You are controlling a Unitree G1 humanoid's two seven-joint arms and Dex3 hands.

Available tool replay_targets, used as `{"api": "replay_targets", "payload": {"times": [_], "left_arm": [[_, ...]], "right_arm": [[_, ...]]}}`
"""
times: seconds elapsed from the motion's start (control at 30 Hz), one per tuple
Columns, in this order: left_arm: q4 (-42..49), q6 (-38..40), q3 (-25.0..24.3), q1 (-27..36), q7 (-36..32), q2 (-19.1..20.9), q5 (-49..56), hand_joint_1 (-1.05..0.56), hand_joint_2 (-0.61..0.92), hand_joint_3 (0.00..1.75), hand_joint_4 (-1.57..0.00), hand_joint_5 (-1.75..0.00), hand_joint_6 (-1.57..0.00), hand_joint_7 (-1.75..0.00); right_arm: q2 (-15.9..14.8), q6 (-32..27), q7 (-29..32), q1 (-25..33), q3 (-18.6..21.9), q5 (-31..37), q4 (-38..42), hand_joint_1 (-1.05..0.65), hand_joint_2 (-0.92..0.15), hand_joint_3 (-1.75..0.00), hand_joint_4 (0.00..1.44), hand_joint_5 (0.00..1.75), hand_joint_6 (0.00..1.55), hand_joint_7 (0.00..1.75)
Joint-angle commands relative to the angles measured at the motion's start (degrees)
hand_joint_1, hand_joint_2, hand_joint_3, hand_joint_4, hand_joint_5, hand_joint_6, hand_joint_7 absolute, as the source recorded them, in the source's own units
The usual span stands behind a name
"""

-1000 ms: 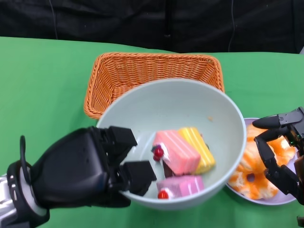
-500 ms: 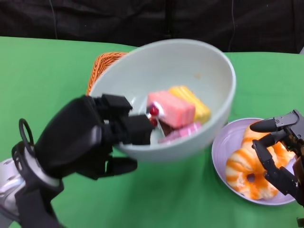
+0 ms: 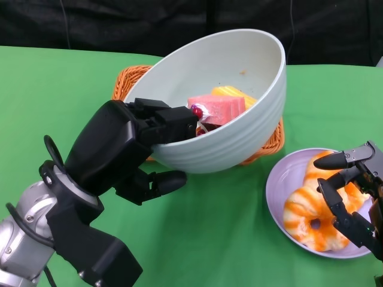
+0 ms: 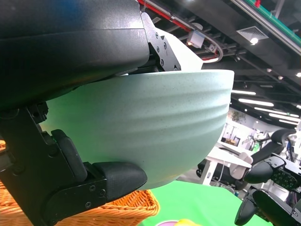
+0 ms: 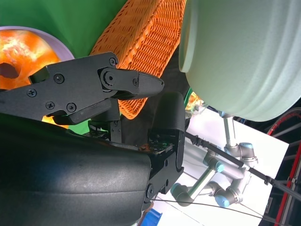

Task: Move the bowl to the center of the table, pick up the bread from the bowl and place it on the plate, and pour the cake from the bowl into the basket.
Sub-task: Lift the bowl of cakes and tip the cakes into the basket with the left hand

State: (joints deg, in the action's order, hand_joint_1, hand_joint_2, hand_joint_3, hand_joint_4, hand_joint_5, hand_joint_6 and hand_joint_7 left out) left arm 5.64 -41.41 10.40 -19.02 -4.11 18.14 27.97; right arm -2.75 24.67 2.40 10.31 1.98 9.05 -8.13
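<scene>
- Head view: my left hand (image 3: 128, 152) gripped the bowl (image 3: 230, 128) by its near rim, lifted and tilted over the basket (image 3: 128, 81) at 12 o'clock.
- Cake (image 3: 216, 109) pieces lay inside the bowl.
- At 4 o'clock, bread (image 3: 308, 215) sat on the plate (image 3: 278, 185).
- My right hand (image 3: 353, 194) hovered over the plate, released, fingers apart, holding nothing.
</scene>
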Motion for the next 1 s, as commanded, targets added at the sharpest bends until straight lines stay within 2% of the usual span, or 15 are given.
{"api": "replay_targets", "payload": {"times": [0.03,0.23,0.3,0.37,0.87,0.93,1.0], "left_arm": [[1.7,6.5,0.5,-4.0,1.7,-5.4,-5.3,-0.18,0.15,1.74,-1.03,-1.75,-0.81,-1.75],[1.5,9.0,0.2,-4.4,3.3,-7.4,-6.9,-0.14,0.14,1.75,-1.03,-1.75,-0.82,-1.75],[3.4,13.3,0.4,-5.4,3.1,-12.1,-9.9,-0.16,0.18,1.75,-1.03,-1.75,-0.84,-1.75],[4.5,15.5,0.6,-6.2,2.9,-15.1,-11.5,-0.18,0.20,1.75,-1.04,-1.75,-0.85,-1.75],[4.5,16.3,0.1,-6.3,3.3,-16.1,-11.4,-0.19,0.20,1.75,-1.04,-1.75,-0.86,-1.75],[8.9,20.0,-0.2,-8.6,-0.3,-22.3,-13.2,-0.20,0.20,1.75,-1.06,-1.75,-0.88,-1.75],[10.9,22.3,-0.8,-9.7,-2.4,-25.7,-14.2,-0.19,0.19,1.75,-1.08,-1.75,-0.90,-1.75]], "right_arm": [[-0.8,-0.7,-0.6,0.5,0.2,-0.8,-0.8,-0.20,-0.92,-0.44,0.42,1.56,0.35,1.30],[-0.8,-0.7,-0.9,0.6,0.3,-0.8,-0.9,-0.21,-0.92,-0.43,0.42,1.56,0.35,1.30],[-1.0,-0.4,-1.1,1.1,0.2,-0.6,-0.9,-0.22,-0.92,-0.42,0.43,1.55,0.37,1.30],[-1.1,-0.4,-1.3,1.3,0.1,-0.7,-1.0,-0.23,-0.92,-0.42,0.43,1.55,0.38,1.29],[-1.0,-0.4,-1.6,1.3,0.2,-0.7,-1.1,-0.23,-0.92,-0.42,0.43,1.54,0.40,1.27],[-0.8,-0.3,-1.9,1.8,-0.4,-0.9,-1.3,-0.22,-0.92,-0.42,0.43,1.54,0.40,1.27],[-0.6,-0.6,-2.1,2.1,-0.8,-0.9,-1.6,-0.22,-0.91,-0.42,0.42,1.55,0.40,1.26]]}}
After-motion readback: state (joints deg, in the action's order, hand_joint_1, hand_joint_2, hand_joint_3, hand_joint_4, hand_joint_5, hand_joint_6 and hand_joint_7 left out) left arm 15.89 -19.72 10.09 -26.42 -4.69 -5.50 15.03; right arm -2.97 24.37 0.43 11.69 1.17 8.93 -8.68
